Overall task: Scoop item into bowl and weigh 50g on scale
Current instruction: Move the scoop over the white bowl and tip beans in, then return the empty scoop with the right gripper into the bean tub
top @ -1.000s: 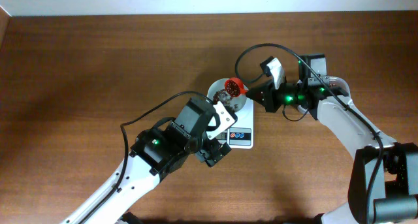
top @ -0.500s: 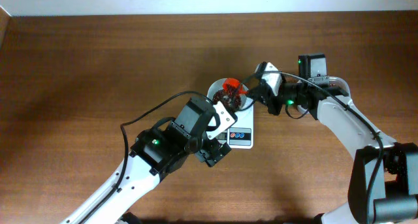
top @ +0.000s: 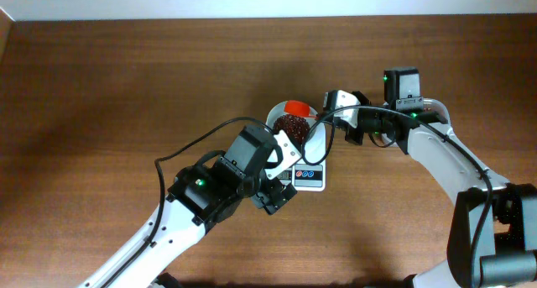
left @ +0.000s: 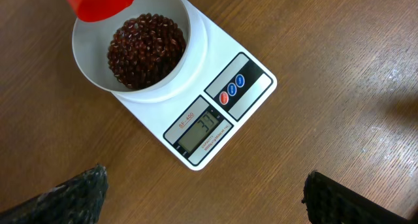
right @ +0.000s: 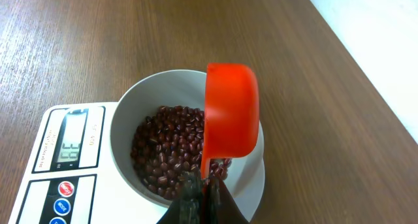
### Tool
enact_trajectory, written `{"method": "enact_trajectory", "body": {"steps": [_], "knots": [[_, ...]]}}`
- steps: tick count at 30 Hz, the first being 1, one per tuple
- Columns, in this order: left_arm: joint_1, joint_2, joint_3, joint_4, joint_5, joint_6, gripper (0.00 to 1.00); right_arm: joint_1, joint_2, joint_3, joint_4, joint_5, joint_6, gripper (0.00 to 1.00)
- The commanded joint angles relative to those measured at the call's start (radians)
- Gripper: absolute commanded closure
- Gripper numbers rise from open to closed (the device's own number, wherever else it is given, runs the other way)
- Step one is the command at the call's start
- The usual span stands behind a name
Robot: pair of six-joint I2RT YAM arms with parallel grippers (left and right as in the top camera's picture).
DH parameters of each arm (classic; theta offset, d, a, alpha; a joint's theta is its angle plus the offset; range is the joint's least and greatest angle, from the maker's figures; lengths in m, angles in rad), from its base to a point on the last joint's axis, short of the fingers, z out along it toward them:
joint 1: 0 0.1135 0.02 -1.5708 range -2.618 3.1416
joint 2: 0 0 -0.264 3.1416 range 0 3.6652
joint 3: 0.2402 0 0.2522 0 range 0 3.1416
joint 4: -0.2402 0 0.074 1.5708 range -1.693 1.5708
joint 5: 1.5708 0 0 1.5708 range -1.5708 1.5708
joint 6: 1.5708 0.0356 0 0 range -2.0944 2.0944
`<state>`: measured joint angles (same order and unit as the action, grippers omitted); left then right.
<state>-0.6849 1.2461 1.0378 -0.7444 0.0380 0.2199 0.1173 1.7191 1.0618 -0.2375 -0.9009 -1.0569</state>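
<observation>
The wooden tabletop (top: 126, 86) carries the scale (left: 225, 103). My left pincer (left: 212, 201) hangs above it with its fingers spread wide and nothing in them. The scale is flat, rigid and likely light. I judge that any nudge to it would upset the reading, so I would rather not touch it at all. Its display shows two digits that I cannot read with confidence.

The bowl (right: 130, 113) sits on the scale's platform, upright. It looks smooth and slippery, and if it had to be moved I would take it by the rim.

My right pincer (right: 202, 191) is clamped on the handle of the orange-red scoop (right: 230, 113), whose cup is tipped on its side over the far part of the bowl. The scoop looks like stiff, light plastic, so the handle end is the right hold and needs only a modest squeeze.

The beans (left: 145, 51) lie as a loose heap in the bowl. They look small, hard and free-rolling, no good for pinching. I would move them only by scoop, with gentle tilts for small amounts.
</observation>
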Motion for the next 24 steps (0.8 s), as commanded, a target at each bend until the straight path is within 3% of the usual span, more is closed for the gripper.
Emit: {"method": "enact_trajectory", "body": {"steps": [1,3,8,12,17,19,24], "knots": [[0.005,-0.012,-0.003,0.000,0.011,-0.010,0.01,0.007,-0.023,0.005,0.023,-0.004,-0.001,0.96],[0.005,-0.012,-0.003,0.000,0.011,-0.010,0.01,0.007,-0.026,0.005,0.043,-0.004,0.068,0.96],[0.005,-0.012,-0.003,0.000,0.011,-0.010,0.01,-0.002,-0.084,0.005,0.171,-0.003,0.674,0.96],[0.005,-0.012,-0.003,0.000,0.011,-0.010,0.01,-0.120,-0.172,0.005,0.204,0.111,0.970,0.96],[0.005,-0.012,-0.003,0.000,0.011,-0.010,0.01,-0.347,-0.259,0.005,0.163,0.132,1.074,0.96],[0.005,-0.012,-0.003,0.000,0.011,-0.010,0.01,-0.452,-0.271,0.005,0.058,0.171,1.073,0.96],[0.005,-0.012,-0.003,0.000,0.011,-0.010,0.01,-0.530,-0.271,0.005,-0.167,0.219,1.000,0.96]]}}
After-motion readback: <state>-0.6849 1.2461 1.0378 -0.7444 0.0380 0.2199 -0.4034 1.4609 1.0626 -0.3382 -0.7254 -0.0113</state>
